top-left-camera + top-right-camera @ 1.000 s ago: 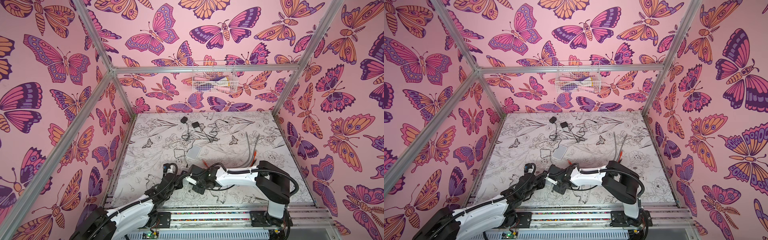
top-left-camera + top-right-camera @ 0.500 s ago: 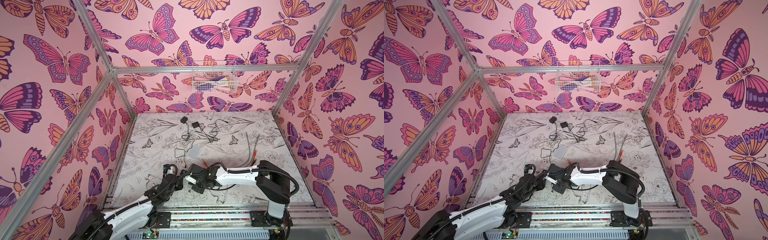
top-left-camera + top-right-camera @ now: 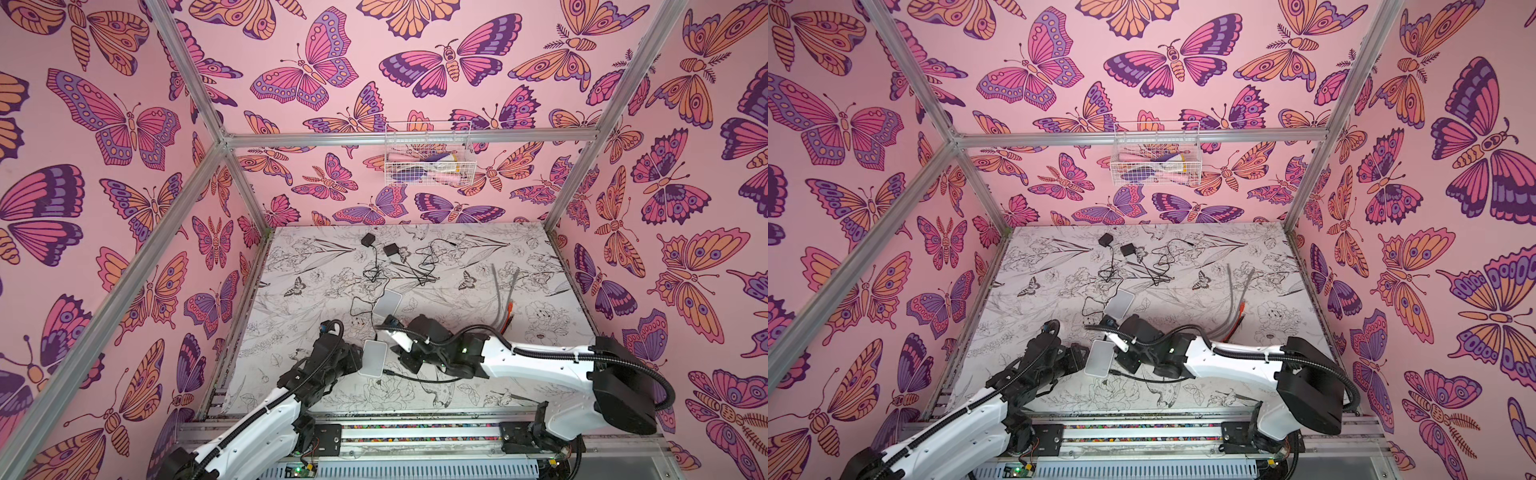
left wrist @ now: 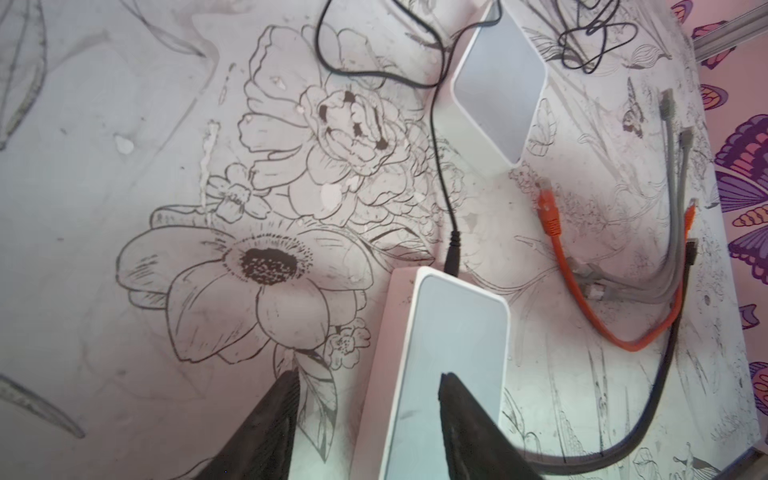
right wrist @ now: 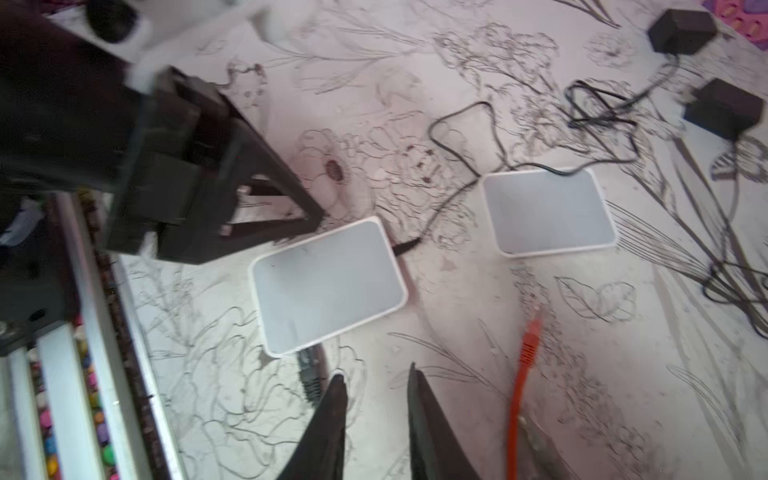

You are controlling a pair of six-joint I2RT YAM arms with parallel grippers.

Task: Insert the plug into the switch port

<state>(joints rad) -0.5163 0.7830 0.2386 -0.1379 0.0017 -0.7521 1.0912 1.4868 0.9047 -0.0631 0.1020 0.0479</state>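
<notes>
**The near switch (image 3: 374, 358) and the dark plug (image 5: 309, 374) at the port.** The white near switch lies flat on the counter (image 3: 291, 316) toward the front rail, between the two arms in both top views. A second switch (image 3: 387, 303) lies farther back, apart from the work. The plug meets the near switch at the edge that faces your right gripper (image 5: 375, 372), close to one corner. Its dark cable (image 3: 415, 379) trails away beneath the right arm. You cannot tell whether the plug is fully seated — the joint is small and blurred in the right wrist view.

**Jaws.** The right gripper's jaws stand slightly apart and hold nothing; the plug lies just beside one finger, outside the gap. Your left gripper (image 4: 369, 374) has its jaws wide, one finger over the switch's top and the other over bare counter, clamping nothing.

**Key relation.** The plug's long axis runs from the right jaws toward the switch edge, roughly in line with the fingers. Your right arm is therefore the nearer one to it, while the left sits at the switch's opposite side, well placed to brace it. A power lead (image 4: 452, 257) enters another edge of the near switch. An orange patch cable (image 5: 525, 365) lies loose just beside the right jaws — a likely snag if you sweep sideways.
</notes>
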